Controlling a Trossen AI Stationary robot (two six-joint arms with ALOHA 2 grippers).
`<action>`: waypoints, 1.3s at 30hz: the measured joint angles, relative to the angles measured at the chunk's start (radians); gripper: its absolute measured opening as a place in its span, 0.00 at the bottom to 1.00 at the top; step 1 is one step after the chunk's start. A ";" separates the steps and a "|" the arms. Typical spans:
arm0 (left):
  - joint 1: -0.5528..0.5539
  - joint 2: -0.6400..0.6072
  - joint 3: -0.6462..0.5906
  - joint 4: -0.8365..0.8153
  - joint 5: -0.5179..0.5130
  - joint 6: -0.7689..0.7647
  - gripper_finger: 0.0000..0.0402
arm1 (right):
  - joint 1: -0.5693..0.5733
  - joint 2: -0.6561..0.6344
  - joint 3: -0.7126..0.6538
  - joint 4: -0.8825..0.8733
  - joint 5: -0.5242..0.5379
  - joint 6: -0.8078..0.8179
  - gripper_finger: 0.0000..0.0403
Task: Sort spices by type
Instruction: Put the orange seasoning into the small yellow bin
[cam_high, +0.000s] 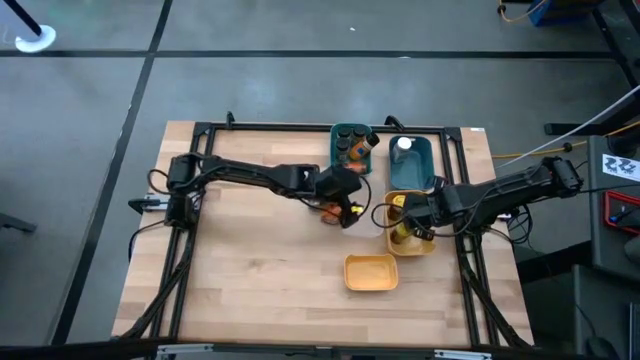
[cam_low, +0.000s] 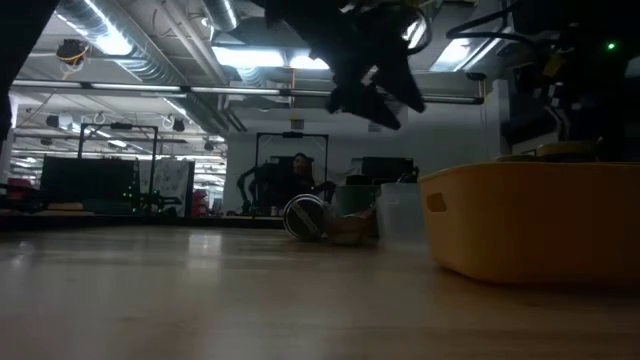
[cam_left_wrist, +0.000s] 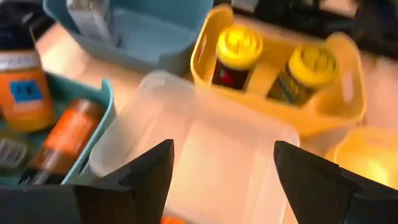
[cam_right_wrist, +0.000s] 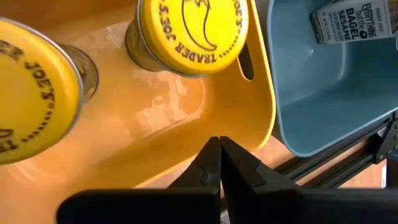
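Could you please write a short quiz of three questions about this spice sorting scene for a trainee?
1. True or false: the right end effector is shut.
2. How many yellow-lidded jars stand in the yellow bin?
3. The left end effector hovers over: A) the clear bin, B) the blue bin, C) bare table.

Key: 1 true; 2 two; 3 A.

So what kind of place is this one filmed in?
Probably a robotics lab or workshop, not a kitchen: the wooden table sits in a dark metal frame on a grey floor, and the low view shows exposed ceiling ducts, strip lights and equipment racks behind.
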 joint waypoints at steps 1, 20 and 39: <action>-0.002 -0.003 0.000 -0.027 0.000 0.009 0.65 | 0.000 0.000 0.006 -0.005 -0.001 0.000 0.01; -0.094 0.076 -0.049 -0.297 -0.037 0.328 0.65 | 0.000 0.000 0.027 -0.014 -0.019 0.000 0.01; -0.107 0.161 -0.101 -0.193 -0.237 0.356 0.65 | 0.000 0.000 0.027 -0.009 -0.026 0.000 0.01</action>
